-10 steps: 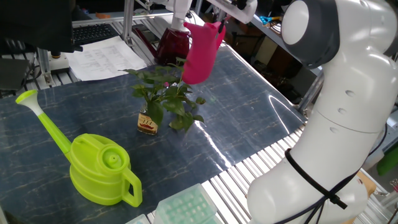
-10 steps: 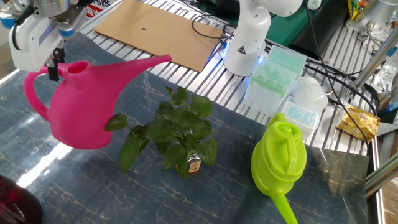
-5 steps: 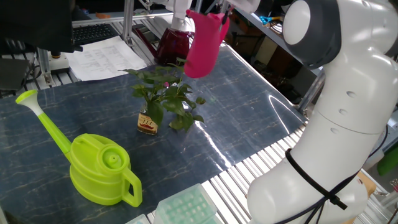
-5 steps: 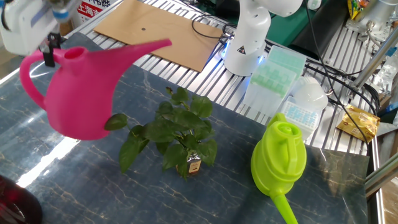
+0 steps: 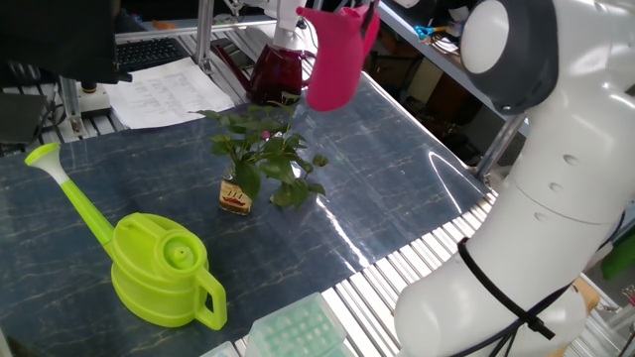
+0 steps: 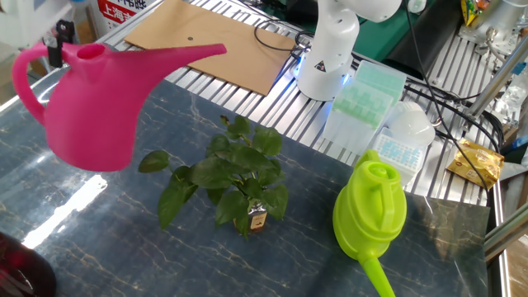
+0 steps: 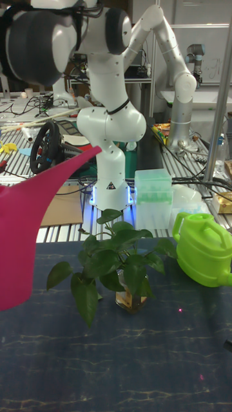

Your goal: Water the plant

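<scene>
The plant is a leafy green sprig in a tiny amber bottle, standing mid-table; it also shows as the plant and the plant. A pink watering can hangs in the air up and to one side of it, spout pointing roughly level over the leaves. My gripper is shut on the can's handle at the frame's top-left edge, mostly cropped. The pink can hangs high near the gripper. In the tall fixed view only the can shows.
A lime-green watering can stands on the table beside the plant, also seen as the green can. A dark red flask stands behind the pink can. White tube racks, a cardboard sheet and the robot base lie past the table edge.
The pink watering can has risen with the gripper and drifted sideways away from the plant; its spout has levelled out. The plant and green can have not moved.
</scene>
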